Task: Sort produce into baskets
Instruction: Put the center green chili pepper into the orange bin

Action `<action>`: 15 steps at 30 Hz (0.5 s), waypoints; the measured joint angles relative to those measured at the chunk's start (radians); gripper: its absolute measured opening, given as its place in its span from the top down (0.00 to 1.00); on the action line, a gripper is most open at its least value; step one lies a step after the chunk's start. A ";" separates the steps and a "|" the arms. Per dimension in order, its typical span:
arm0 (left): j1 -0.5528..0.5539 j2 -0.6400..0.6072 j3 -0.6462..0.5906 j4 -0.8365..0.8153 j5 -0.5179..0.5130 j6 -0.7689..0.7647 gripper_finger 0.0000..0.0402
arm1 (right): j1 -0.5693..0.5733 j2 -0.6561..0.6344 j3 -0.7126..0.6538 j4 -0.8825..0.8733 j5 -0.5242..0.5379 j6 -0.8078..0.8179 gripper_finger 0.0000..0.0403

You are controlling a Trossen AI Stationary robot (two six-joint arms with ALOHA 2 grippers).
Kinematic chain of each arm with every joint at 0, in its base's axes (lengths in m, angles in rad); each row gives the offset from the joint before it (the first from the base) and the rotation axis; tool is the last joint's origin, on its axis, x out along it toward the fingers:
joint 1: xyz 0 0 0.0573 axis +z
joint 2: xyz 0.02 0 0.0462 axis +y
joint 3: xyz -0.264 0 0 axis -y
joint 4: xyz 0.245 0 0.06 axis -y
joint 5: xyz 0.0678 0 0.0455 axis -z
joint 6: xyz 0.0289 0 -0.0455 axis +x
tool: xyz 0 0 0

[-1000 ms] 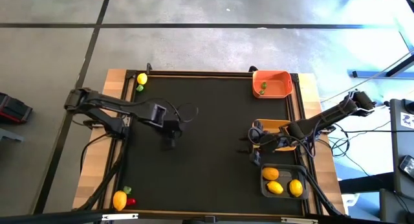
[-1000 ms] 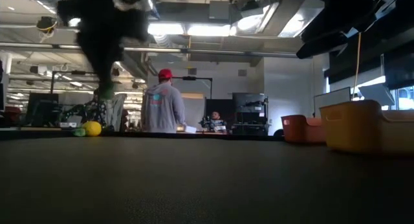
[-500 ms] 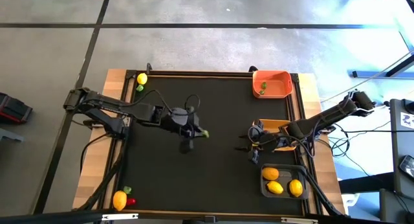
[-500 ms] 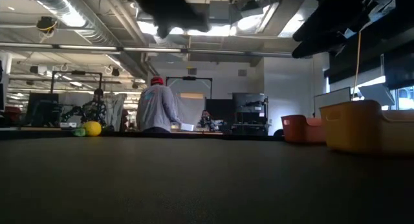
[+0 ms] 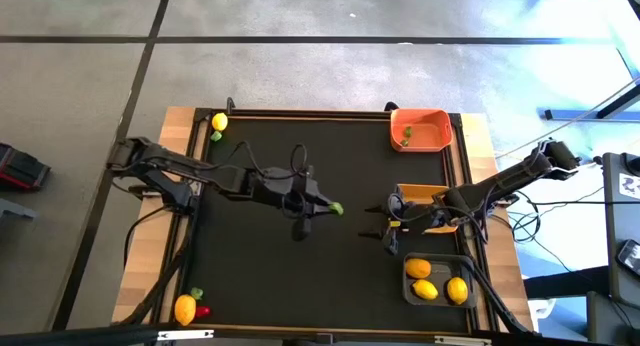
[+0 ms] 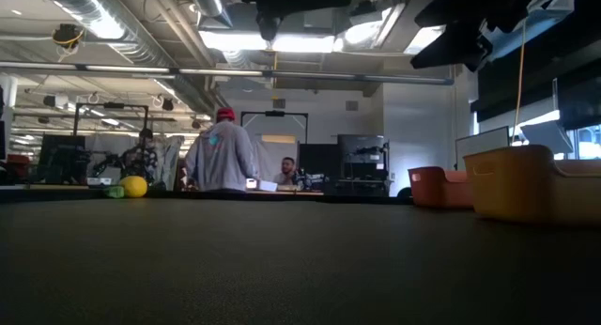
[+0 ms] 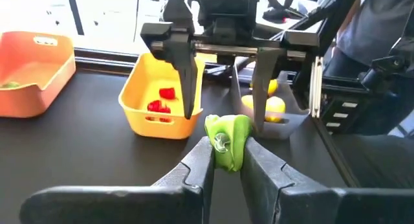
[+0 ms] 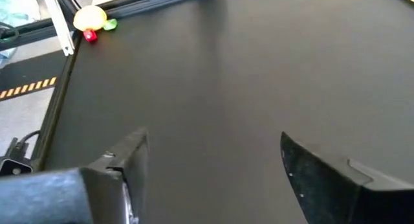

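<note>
My left gripper (image 5: pixel 328 207) is over the middle of the black mat, shut on a small green piece (image 7: pixel 226 141), also seen in the high view (image 5: pixel 337 208). My right gripper (image 5: pixel 381 224) is open and empty just to its right, beside the yellow basket (image 5: pixel 428 198), which holds red pieces (image 7: pixel 159 102). The orange basket (image 5: pixel 421 128) holds a green piece (image 5: pixel 406 136). The dark grey basket (image 5: pixel 438 282) holds three lemons. A lemon (image 5: pixel 219 121) and a green piece (image 5: pixel 215 136) lie at the far left corner. A lemon (image 5: pixel 185 308), a green piece (image 5: pixel 197 293) and a red piece (image 5: pixel 203 311) lie at the near left corner. My left gripper pinches the green piece by its lower part (image 7: pixel 226 158) between its two fingertips (image 7: pixel 199 160). Its upper part stands out past the tips. The fingers point toward the table's right side. The piece is lifted clear of the mat.
My right gripper's open fingers (image 7: pixel 187 75) stand straight ahead of the left gripper, in front of the yellow basket. A raised frame edges the mat (image 5: pixel 300 156). People stand in the room beyond the table (image 6: pixel 221 156).
My left gripper has gone up and toward the table's right edge, from left of centre to close by the right gripper, carrying the green piece clear of the mat.
</note>
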 joint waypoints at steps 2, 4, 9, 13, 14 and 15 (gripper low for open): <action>0.002 0.016 0.000 0.036 0.000 0.000 0.85 | 0.000 0.000 0.000 0.003 -0.009 0.000 0.30; 0.006 0.030 0.000 0.058 -0.001 -0.004 0.85 | 0.000 0.000 0.000 0.009 -0.024 -0.003 0.30; 0.007 0.079 0.000 0.137 -0.003 -0.006 0.85 | 0.000 0.000 0.000 0.089 -0.028 -0.059 0.33; 0.006 0.106 0.000 0.184 -0.005 -0.009 0.85 | 0.000 0.000 0.000 0.134 -0.022 -0.089 0.38; 0.007 0.114 0.000 0.193 -0.005 -0.010 0.85 | 0.000 0.000 0.000 0.142 -0.006 -0.089 0.39; 0.007 0.123 0.000 0.206 -0.005 -0.010 0.85 | 0.000 0.000 0.000 0.148 0.017 -0.090 0.40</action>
